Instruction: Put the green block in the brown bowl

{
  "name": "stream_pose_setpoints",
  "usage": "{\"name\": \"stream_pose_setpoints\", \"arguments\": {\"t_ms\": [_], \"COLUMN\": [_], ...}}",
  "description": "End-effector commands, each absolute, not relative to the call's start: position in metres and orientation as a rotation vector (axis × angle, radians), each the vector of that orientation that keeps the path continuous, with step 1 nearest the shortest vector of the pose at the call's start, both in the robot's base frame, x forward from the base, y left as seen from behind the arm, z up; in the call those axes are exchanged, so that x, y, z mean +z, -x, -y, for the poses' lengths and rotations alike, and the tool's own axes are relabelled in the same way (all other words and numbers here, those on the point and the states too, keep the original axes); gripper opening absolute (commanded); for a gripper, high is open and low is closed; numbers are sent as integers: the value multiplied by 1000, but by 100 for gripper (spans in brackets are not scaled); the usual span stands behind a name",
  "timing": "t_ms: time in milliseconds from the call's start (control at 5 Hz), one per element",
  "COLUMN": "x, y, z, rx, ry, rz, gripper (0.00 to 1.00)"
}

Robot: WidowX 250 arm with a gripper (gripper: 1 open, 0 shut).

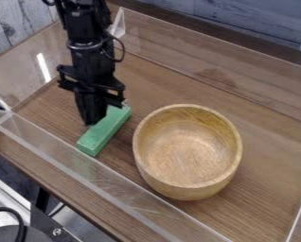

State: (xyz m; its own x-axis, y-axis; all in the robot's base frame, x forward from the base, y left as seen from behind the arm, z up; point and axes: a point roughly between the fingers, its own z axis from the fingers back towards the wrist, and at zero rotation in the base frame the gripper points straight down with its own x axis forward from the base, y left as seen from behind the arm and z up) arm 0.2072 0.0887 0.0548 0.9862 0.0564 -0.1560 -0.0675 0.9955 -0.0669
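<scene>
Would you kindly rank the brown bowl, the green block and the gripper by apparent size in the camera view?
1. Brown bowl, clearly largest.
2. Gripper and green block: they look similar, and the gripper's limit against the arm is unclear, so I won't rank them.

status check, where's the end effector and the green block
End effector shut, at flat green block's far end. Block outside round wooden brown bowl, grip unconfirmed. Path to bowl clear.

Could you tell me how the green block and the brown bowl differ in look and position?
The green block is a small, flat, elongated bright green bar; the brown bowl is round, hollow, light wood with visible grain, and much wider. The block lies under the gripper, whose jaws are shut by its far end; the bowl stands apart to the right, empty. Both rest on the wooden table.
</scene>
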Motion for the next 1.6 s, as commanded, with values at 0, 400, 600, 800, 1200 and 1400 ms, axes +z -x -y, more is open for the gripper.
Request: {"name": "stream_pose_setpoints", "arguments": {"t_ms": [0,400,600,800,1200,1400], "x": [71,72,69,69,69,70], "y": [-219,-221,-222,-223,-225,-227], "z": [-96,-97,-99,-100,-102,-102], "rx": [69,74,77,79,85,87], "ry": [48,55,57,60,67,70], "rz": [-83,-78,-78,-76,-71,-67], "gripper": [0,0,0,0,0,0]}}
